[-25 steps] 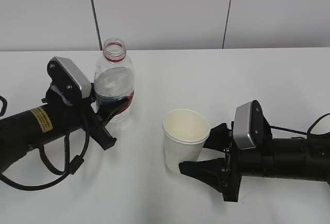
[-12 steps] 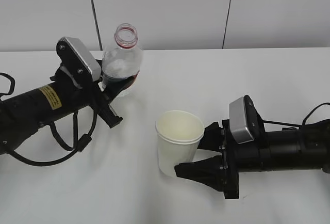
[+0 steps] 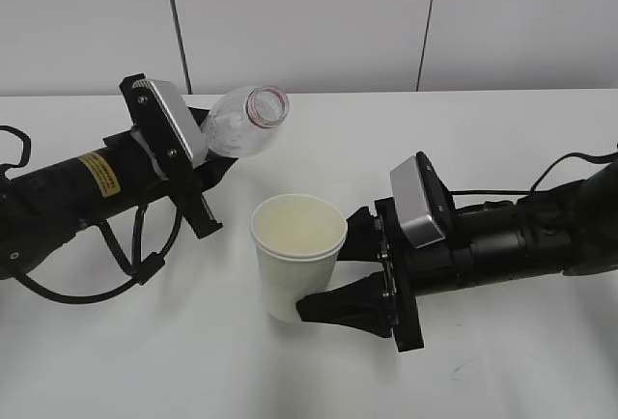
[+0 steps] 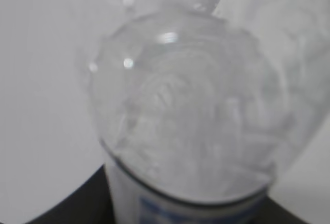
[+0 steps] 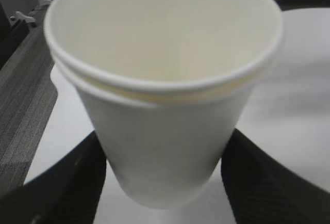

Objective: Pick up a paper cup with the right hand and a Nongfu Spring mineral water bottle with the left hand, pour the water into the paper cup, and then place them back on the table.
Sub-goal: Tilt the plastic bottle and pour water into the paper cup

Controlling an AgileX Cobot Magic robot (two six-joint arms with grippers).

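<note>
Left gripper (image 3: 208, 173) is clamped on the bottle (image 3: 241, 127), tipped mouth-first toward the cup (image 3: 294, 255), which the right gripper (image 3: 333, 274) squeezes upright.

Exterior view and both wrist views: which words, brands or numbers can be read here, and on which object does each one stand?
No text can be read in any view.
Yellow label on the left hand's forearm: dark print, too small to read.
Nongfu Spring mineral water bottle: its label shows only as a blurred blue-and-white strip in the left wrist view; unreadable.
Paper cup: plain, no print visible.
</note>
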